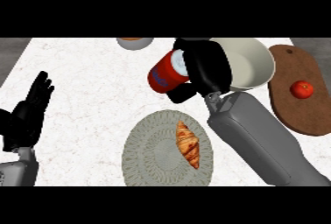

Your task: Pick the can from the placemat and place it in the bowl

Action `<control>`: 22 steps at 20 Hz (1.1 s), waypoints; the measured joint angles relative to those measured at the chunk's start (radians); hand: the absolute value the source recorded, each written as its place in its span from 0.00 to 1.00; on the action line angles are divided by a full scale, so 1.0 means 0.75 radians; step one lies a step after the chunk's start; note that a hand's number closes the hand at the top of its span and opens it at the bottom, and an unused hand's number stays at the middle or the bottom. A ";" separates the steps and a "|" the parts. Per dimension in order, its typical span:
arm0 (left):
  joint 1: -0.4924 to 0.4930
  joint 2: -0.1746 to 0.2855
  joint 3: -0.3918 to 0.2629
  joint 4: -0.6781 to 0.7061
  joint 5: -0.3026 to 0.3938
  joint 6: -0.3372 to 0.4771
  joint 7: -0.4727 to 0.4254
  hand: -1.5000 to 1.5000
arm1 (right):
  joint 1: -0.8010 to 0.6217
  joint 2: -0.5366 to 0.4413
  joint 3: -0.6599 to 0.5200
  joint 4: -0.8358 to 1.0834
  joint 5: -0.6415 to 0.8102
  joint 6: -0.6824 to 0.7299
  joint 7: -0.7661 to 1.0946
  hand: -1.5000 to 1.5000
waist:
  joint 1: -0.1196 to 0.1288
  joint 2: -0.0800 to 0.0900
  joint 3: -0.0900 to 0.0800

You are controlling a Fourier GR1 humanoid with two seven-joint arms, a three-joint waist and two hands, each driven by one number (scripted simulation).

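Table point(90, 78): white marbled top that carries everything listed, with a darker grey strip showing past its left and right edges. Right forearm point(258, 135): grey, coming in from the lower right and running up to the left, between the placemat and the board. Placemat point(145, 153): round, grey and patterned, lying flat at the lower middle with no can on it. Board point(304, 113): brown wood with rounded ends, along the right edge just beside the bowl. Bowl point(252, 61): cream, deep and upright at the upper right, its inside bare where it shows and its left rim covered by the right hand. Right hand point(207, 65): black, fingers and thumb curled round the can, held over the bowl's left rim. Left hand point(29, 113): black, fingers straight and holding nothing, resting at the left edge well apart from the other items. Can point(165, 74): red with blue lettering and a pale end, tilted, grasped by the right hand just left of the bowl, clear of the placemat and not inside the bowl. Croissant point(188, 144): golden brown, lying lengthwise on the right half of the placemat. Dish point(134, 42): small and grey with something orange inside, cut off by the top edge, left of the can. Fruit point(302, 89): round and red, sitting on the upper part of the board.
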 measured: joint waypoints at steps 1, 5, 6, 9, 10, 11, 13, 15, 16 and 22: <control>0.003 0.000 -0.001 -0.019 -0.003 0.003 0.011 0.50 | 0.007 -0.015 -0.030 -0.044 -0.003 0.007 0.018 1.00 | 0.004 0.001 0.000; -0.023 0.004 0.003 -0.031 0.002 -0.009 0.040 0.50 | 0.026 -0.094 -0.166 -0.164 -0.025 0.058 0.043 1.00 | 0.014 0.006 0.000; -0.013 0.001 0.003 -0.028 0.000 -0.014 0.028 0.50 | 0.037 -0.107 -0.196 -0.188 -0.029 0.069 0.041 1.00 | 0.016 0.007 0.000; 0.000 0.001 0.010 -0.039 0.008 -0.036 0.022 0.50 | 0.058 -0.118 -0.283 -0.172 -0.050 0.072 -0.013 1.00 | 0.025 0.010 0.000; -0.013 0.000 0.009 -0.035 0.003 -0.035 0.025 0.50 | 0.053 -0.117 -0.314 -0.131 -0.060 0.055 -0.049 1.00 | 0.028 0.012 0.000; -0.012 -0.006 0.003 -0.046 -0.003 -0.030 0.033 0.50 | 0.044 -0.125 -0.353 -0.091 -0.084 0.051 -0.091 1.00 | 0.032 0.013 0.000; -0.030 -0.020 -0.005 -0.032 -0.013 -0.024 0.034 0.50 | 0.024 -0.136 -0.419 -0.008 -0.115 0.031 -0.173 1.00 | 0.035 0.015 0.000; -0.034 -0.029 -0.012 -0.043 -0.018 -0.020 0.044 0.50 | 0.018 -0.141 -0.469 0.109 -0.129 -0.016 -0.271 1.00 | 0.041 0.017 0.000; -0.027 -0.032 -0.014 -0.050 -0.022 -0.020 0.040 0.50 | 0.013 -0.146 -0.495 0.176 -0.137 -0.040 -0.330 1.00 | 0.045 0.019 0.000; -0.027 -0.041 -0.028 -0.072 -0.034 -0.029 0.055 0.50 | -0.062 -0.164 -0.617 0.587 -0.155 -0.182 -0.638 1.00 | 0.060 0.024 0.001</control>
